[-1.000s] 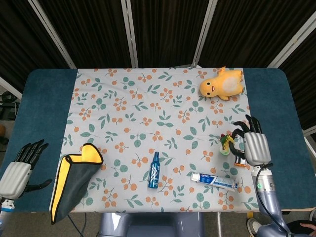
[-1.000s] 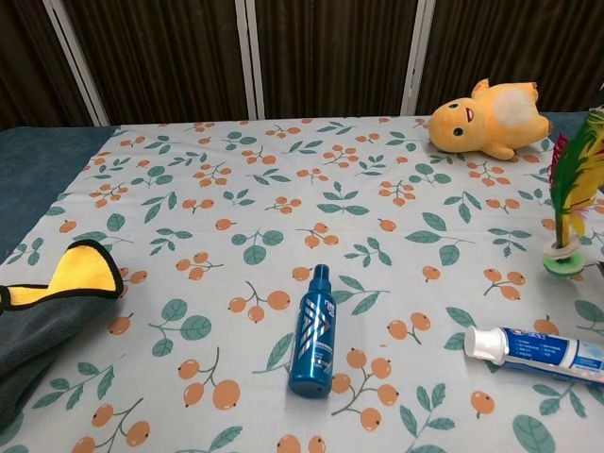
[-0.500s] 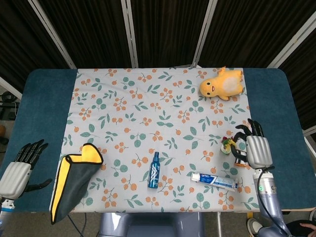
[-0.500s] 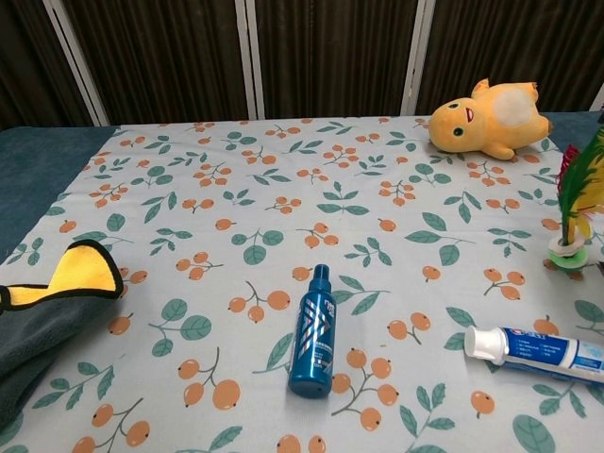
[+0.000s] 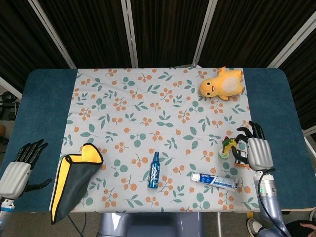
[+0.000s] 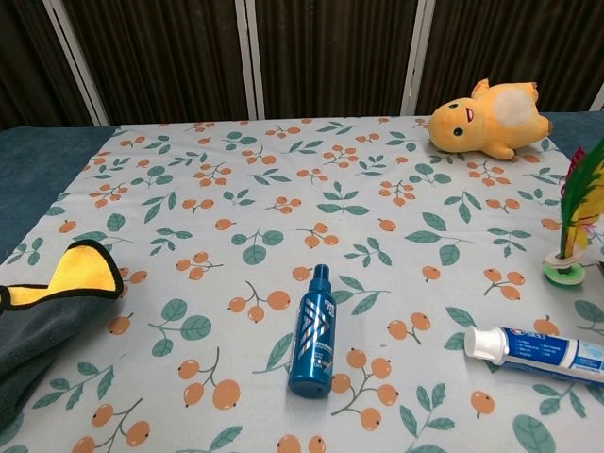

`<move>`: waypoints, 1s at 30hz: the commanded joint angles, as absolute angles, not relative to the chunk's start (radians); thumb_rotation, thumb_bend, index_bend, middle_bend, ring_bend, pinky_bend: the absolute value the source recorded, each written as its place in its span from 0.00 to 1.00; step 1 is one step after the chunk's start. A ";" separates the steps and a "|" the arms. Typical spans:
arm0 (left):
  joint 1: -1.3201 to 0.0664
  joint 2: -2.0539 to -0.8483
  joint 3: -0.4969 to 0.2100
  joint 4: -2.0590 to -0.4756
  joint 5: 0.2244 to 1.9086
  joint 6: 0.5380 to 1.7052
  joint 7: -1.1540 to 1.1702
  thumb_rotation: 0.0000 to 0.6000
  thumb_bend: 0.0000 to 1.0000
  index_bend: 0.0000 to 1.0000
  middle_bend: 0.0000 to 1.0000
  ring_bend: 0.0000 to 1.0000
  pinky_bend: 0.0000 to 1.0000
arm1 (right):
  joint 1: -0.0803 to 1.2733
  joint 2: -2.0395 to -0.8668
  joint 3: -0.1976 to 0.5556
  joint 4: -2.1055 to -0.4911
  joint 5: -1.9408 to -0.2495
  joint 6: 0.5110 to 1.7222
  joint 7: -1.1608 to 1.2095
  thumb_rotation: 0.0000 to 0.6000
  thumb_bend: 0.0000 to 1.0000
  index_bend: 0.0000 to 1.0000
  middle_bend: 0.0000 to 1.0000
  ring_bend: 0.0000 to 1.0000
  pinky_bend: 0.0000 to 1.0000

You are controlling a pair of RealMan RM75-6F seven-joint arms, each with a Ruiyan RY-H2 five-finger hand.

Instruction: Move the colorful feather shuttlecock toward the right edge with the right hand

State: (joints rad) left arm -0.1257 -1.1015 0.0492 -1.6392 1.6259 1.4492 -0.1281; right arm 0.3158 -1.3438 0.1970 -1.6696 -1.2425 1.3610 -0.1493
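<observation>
The colorful feather shuttlecock (image 5: 227,147) stands on its green and white base near the right edge of the floral cloth (image 5: 148,113). In the chest view the shuttlecock (image 6: 573,223) rises upright at the far right, and no finger shows on it. My right hand (image 5: 257,151) lies just right of it, palm down, with its dark fingers (image 5: 241,143) spread and bent toward the feathers, thumb and index finger touching them. It holds the shuttlecock by its feathers. My left hand (image 5: 18,168) rests open at the near left on the blue table, far from the shuttlecock.
A toothpaste tube (image 5: 215,180) lies just in front of the shuttlecock. A blue spray bottle (image 5: 155,170) lies at the near middle, a yellow plush toy (image 5: 221,84) at the far right, and a grey and yellow cloth (image 5: 73,178) at the near left.
My right hand drew back to the right and toward the near edge, its fingers still holding the shuttlecock. The shuttlecock shifted slightly and is still held by the right hand. The left hand did not move.
</observation>
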 commanded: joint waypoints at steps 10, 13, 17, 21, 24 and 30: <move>-0.124 -1.101 0.049 -1.640 1.626 1.451 -0.130 1.00 0.19 0.00 0.00 0.00 0.00 | 0.278 -1.295 0.188 -1.696 -1.263 1.393 -0.137 1.00 0.34 0.34 0.13 0.00 0.00; -0.124 -1.101 0.049 -1.640 1.625 1.451 -0.128 1.00 0.19 0.00 0.00 0.00 0.00 | 0.266 -1.279 0.177 -1.705 -1.263 1.393 -0.138 1.00 0.31 0.21 0.05 0.00 0.00; -0.123 -1.101 0.048 -1.641 1.623 1.452 -0.125 1.00 0.19 0.00 0.00 0.00 0.00 | 0.242 -1.252 0.165 -1.720 -1.257 1.401 -0.134 1.00 0.30 0.14 0.01 0.00 0.00; -0.122 -1.101 0.047 -1.641 1.621 1.452 -0.123 1.00 0.19 0.00 0.00 0.00 0.00 | 0.218 -1.217 0.157 -1.738 -1.256 1.410 -0.120 1.00 0.28 0.12 0.00 0.00 0.00; -0.122 -1.101 0.047 -1.641 1.620 1.452 -0.122 1.00 0.19 0.00 0.00 0.00 0.00 | 0.194 -1.176 0.147 -1.756 -1.275 1.431 -0.100 1.00 0.27 0.11 0.00 0.00 0.00; -0.121 -1.101 0.047 -1.640 1.625 1.456 -0.119 1.00 0.19 0.00 0.00 0.00 0.00 | 0.135 -1.097 0.115 -1.782 -1.356 1.500 -0.060 1.00 0.25 0.08 0.00 0.00 0.00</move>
